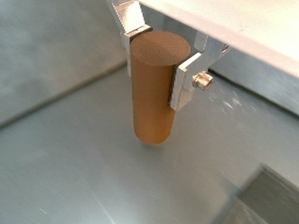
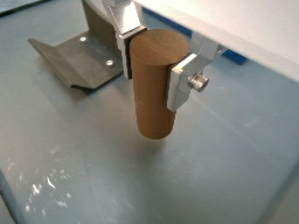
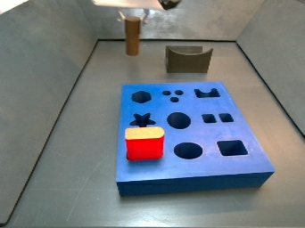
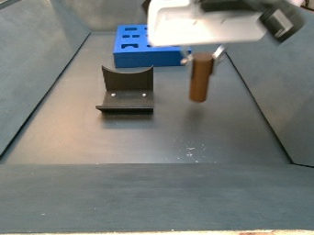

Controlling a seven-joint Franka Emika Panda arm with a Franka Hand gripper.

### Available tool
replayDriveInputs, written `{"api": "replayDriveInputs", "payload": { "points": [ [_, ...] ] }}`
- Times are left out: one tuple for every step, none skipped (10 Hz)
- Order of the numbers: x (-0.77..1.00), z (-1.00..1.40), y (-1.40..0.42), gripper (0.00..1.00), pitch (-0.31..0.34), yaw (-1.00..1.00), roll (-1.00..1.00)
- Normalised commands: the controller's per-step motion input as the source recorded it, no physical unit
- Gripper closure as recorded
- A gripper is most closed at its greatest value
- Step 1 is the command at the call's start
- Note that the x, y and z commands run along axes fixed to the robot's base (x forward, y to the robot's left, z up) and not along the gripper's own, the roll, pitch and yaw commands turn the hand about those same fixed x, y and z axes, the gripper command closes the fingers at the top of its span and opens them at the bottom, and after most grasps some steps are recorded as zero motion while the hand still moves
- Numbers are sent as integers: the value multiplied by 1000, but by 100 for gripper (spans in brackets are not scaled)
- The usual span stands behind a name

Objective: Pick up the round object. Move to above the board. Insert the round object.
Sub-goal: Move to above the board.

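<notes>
Now the gripper (image 1: pixel 162 58) is clamped on the round object (image 2: pixel 156 83), holding it upright above the bare worktop (image 3: pixel 89 107) near the far edge, beside the fixture (image 3: pixel 186 59), well apart from the board (image 3: pixel 188 134).

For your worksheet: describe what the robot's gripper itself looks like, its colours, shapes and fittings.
The gripper has two flat silver metal finger plates; one carries a small round silver screw on its outer face. Above them, a side view shows a boxy white body with a black part on top.
</notes>
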Motion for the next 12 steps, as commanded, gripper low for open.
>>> {"api": "replayDriveInputs", "payload": {
  "points": [
    [-600,1000,-204,100,61,78,316],
    [-573,1000,-194,100,23,55,271],
    [-545,1000,-186,100,11,40,265],
    [-514,1000,-178,100,9,33,271],
    [-468,1000,-167,100,13,29,258],
    [-436,1000,-157,100,16,23,234],
    [-410,1000,-144,100,18,22,227],
    [-380,1000,-135,100,6,21,225],
    [-354,1000,-126,100,-7,23,220],
    [-330,1000,-117,100,-4,23,211],
    [-296,1000,-105,100,-5,23,192],
    [-272,1000,-95,100,0,25,171]
  ]
}}
